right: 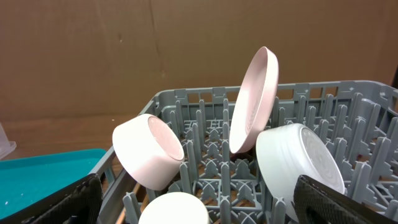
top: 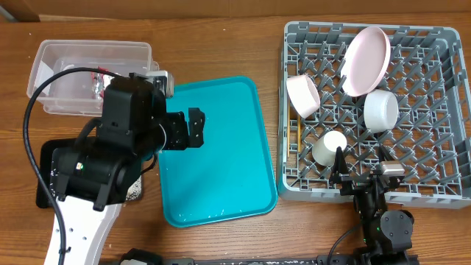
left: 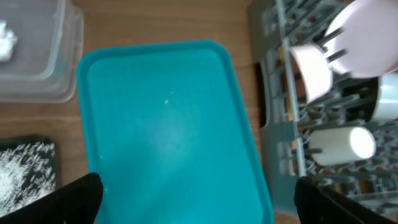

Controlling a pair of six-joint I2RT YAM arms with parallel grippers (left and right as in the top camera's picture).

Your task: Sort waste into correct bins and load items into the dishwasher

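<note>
The grey dish rack (top: 441,184) holds the pink-white plate (top: 368,55) on edge, the pinkish bowl (top: 302,94), the white bowl (top: 381,110) and the white cup (top: 331,147). I can make out the chopsticks. The clear tub (top: 51,55) holds a white tissue (left: 6,40) and the red wrapper (top: 99,82). The black tray (top: 45,173) with rice (left: 18,174) lies mostly under my left arm. My left gripper (top: 195,129) is open and empty over the teal tray (top: 221,154). My right gripper (top: 364,177) is open and empty at the rack's front edge, facing the cup (right: 174,208).
The teal tray (left: 168,124) lies between the tub and the rack (left: 280,124) and carries only a few specks. The table is brown wood. My left arm's cable loops over the clear tub.
</note>
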